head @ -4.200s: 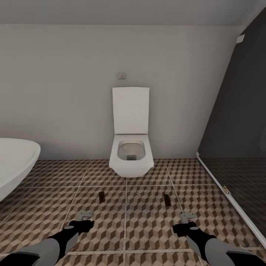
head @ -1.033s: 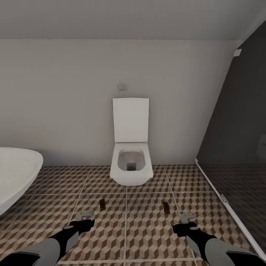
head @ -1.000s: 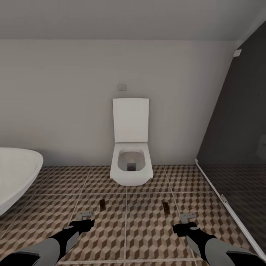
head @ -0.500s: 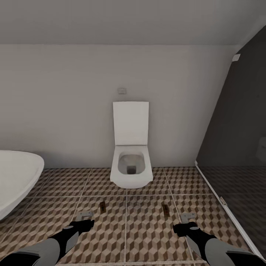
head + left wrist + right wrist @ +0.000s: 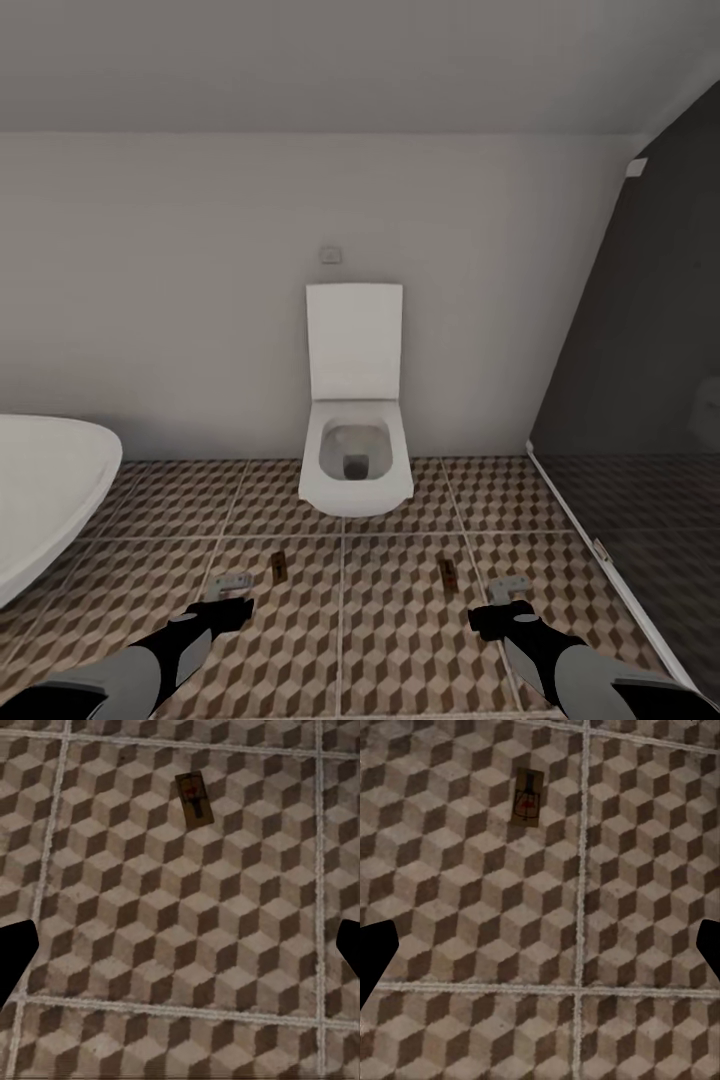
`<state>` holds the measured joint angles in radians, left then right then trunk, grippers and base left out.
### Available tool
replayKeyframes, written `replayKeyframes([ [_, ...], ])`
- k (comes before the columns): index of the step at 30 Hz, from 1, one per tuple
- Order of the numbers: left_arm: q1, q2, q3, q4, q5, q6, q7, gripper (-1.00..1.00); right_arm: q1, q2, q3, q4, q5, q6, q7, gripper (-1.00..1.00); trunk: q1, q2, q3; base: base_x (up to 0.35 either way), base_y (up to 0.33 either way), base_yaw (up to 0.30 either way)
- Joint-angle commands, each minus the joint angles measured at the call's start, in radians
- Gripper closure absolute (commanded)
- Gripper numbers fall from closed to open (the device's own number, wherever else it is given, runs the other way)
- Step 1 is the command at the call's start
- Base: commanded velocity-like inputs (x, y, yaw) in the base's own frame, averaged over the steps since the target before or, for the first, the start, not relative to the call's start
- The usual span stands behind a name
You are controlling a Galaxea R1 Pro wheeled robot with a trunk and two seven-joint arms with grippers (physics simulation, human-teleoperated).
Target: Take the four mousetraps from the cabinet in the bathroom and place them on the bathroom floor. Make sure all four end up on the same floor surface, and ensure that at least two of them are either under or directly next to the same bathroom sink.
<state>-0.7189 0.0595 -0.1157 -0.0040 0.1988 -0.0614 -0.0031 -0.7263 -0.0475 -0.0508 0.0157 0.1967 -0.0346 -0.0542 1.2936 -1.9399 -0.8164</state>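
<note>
Brown mousetraps, two: left one [image 5: 279, 567] and right one [image 5: 449, 572] flat on bathroom floor [image 5: 390, 620], near toilet [image 5: 355, 470]. Left gripper [image 5: 232, 582] and right gripper [image 5: 507, 588] spread wide, empty.

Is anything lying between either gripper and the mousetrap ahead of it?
Nothing visible. Bare floor lies between the left gripper and its mousetrap, and between the right gripper and its mousetrap.

Cube-pattern bathroom floor [image 5: 400, 640]: two mousetraps lying flat, left mousetrap [image 5: 278, 567], right mousetrap [image 5: 448, 572], well apart.
</note>
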Motion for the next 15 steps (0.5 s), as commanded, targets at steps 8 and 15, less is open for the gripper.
replayKeyframes([
  [8, 0.015, 0.001, -0.009, 0.001, 0.01, 0.032, 0.003, -1.0, -0.001, 0.0, -0.005, 0.009, 0.008, -0.003, -0.003, -1.0, -0.031, 0.056, 0.024, 0.0, 0.0, 0.0],
  [15, 0.044, 0.008, -0.009, 0.001, 0.01, 0.044, 0.005, -1.0, 0.021, 0.001, -0.004, 0.015, 0.007, -0.002, -0.003, -1.0, -0.058, 0.105, 0.046, 0.0, 0.0, 0.0],
])
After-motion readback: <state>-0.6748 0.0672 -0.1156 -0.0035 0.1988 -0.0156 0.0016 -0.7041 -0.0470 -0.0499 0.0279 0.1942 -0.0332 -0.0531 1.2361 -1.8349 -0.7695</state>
